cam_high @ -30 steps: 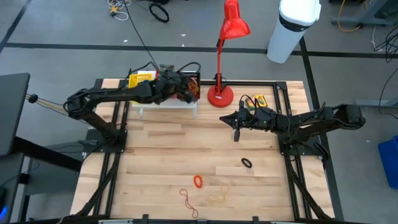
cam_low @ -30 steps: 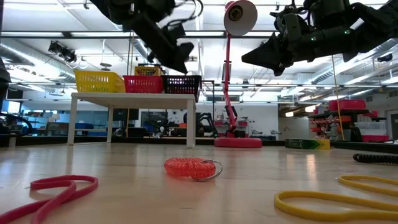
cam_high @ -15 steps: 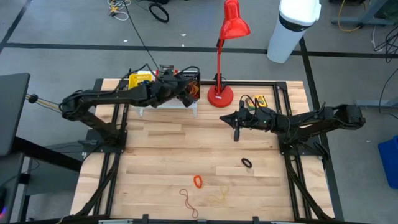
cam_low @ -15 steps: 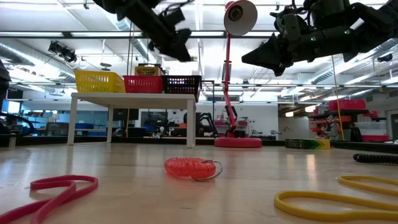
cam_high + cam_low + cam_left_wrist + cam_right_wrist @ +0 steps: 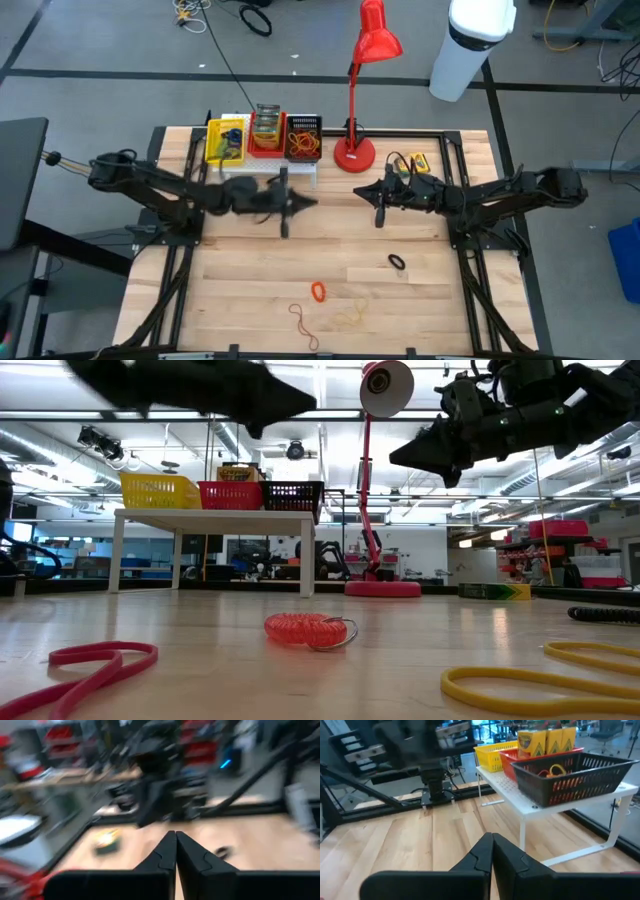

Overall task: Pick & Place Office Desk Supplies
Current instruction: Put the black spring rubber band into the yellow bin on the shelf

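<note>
Several crayon boxes (image 5: pixel 547 740) stand upright in the red basket (image 5: pixel 266 132). Rubber bands (image 5: pixel 552 770) lie in the black basket (image 5: pixel 303 138) beside it, on the white rack (image 5: pixel 270 172). Loose on the table lie a crayon box (image 5: pixel 416 160), a black band (image 5: pixel 397 262), an orange coil (image 5: pixel 319 291), a red band (image 5: pixel 303 322) and a yellow band (image 5: pixel 350 318). My left gripper (image 5: pixel 314 200) hangs shut and empty, pointing level, just in front of the rack. My right gripper (image 5: pixel 358 190) faces it, shut and empty, near the lamp's base.
A tall red desk lamp (image 5: pixel 353 150) stands right of the rack. A yellow basket (image 5: pixel 225 140) sits at the rack's left end. The two grippers point at each other with a small gap between them. Bare wood lies between the arms and the loose bands.
My left gripper has left its place above the black basket and swung toward the table's near edge and middle, keeping its height. It has tipped from pointing down to pointing level. It shows blurred.
</note>
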{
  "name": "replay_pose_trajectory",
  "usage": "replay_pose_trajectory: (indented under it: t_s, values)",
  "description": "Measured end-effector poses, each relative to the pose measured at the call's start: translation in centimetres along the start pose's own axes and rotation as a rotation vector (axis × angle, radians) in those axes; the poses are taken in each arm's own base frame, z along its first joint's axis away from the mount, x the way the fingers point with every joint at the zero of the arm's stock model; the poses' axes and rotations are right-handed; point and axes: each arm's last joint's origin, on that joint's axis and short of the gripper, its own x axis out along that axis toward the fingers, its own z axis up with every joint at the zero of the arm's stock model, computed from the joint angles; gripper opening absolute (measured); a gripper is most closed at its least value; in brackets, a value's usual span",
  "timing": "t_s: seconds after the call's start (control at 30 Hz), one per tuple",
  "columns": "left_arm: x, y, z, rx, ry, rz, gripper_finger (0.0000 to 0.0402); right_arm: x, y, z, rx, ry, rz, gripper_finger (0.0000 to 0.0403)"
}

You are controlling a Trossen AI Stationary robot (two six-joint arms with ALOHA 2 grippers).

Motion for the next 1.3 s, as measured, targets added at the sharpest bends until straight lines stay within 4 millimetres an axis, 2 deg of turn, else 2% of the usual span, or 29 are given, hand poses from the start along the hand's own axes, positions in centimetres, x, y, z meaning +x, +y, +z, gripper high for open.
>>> replay_pose_trajectory:
  t_s: [0.13, 0.3, 0.4, 0.57, 0.77, 0.87, 0.97, 1.17, 1.3]
  values:
    - [-2.5, -1.6, -2.5, -0.053, -0.156, -0.076, 0.0012, 0.2, 1.4, 0.2, -0.046, 0.07, -0.046, 0.0006]
    - [-4.6, -1.4, -3.6, -0.073, -0.292, -0.061, 0.0017, 0.2, 4.0, 0.7, -0.066, 0.204, -0.107, 0.0013]
    - [-4.9, -1.1, -3.8, -0.096, -0.305, -0.051, 0.0017, -0.6, 5.8, 0.1, -0.013, 0.314, -0.153, 0.0017]
    - [-4.8, -1.2, -4.4, -0.064, -0.244, -0.057, 0.0017, -3.1, 8.7, -1.3, 0.161, 0.53, -0.226, 0.0014]
    - [-4.7, -1.1, -4.6, -0.016, -0.223, -0.026, 0.0017, -5.9, 11.3, -3.6, 0.347, 0.833, -0.383, 0.0017]
    - [-4.7, -1.1, -4.6, -0.025, -0.222, -0.027, 0.0017, -6.9, 12.5, -5.2, 0.455, 0.979, -0.446, 0.0035]
    - [-4.7, -1.2, -4.6, -0.024, -0.218, -0.028, 0.0017, -7.5, 13.7, -6.6, 0.501, 1.045, -0.48, 0.0069]
    - [-4.7, -1.1, -4.6, -0.005, -0.217, -0.023, 0.0017, -7.6, 14.3, -8.4, 0.511, 1.031, -0.582, 0.0142]
    - [-4.7, -1.1, -4.6, -0.004, -0.217, -0.023, 0.0017, -7.4, 14.2, -9.1, 0.502, 1.015, -0.628, 0.0156]
